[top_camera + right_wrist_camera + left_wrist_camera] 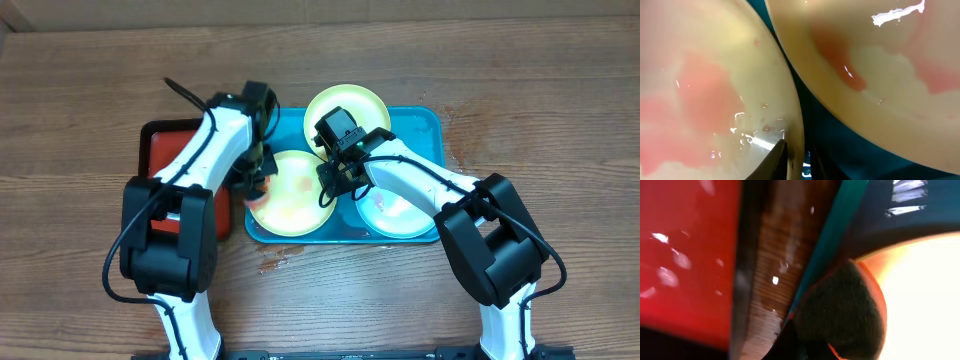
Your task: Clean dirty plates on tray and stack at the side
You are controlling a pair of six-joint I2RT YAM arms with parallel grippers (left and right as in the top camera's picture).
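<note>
Plates: all three sit inside the turquoise tray [420,128]. The far lime plate [365,103] pokes out over the tray's far rim. The near-left lime plate [290,200] and the pale blue plate [385,215] sit side by side along the near rim, so there's barely any tray floor showing between them. The right wrist cam shows just a thin dark-teal wedge between two curved rims.

The right tool [335,178] is at the near-left lime plate's edge. Up close, one finger [777,160] is inside the rim with another dark bit just outside it, but I honestly can't tell if it's actually clamped.

The left tool [258,170] is over the tray's left rim, right above an orange sponge [256,198] with a rough dark scrubby face. Its fingers are shut on the sponge.

A small red-brown tray [165,145] with a black rim sits just left, with only a skinny strip of wood-grain tabletop [560,90] between the two trays. The plates are glossy, round and shallow, with wet-looking pink-orange smears.
</note>
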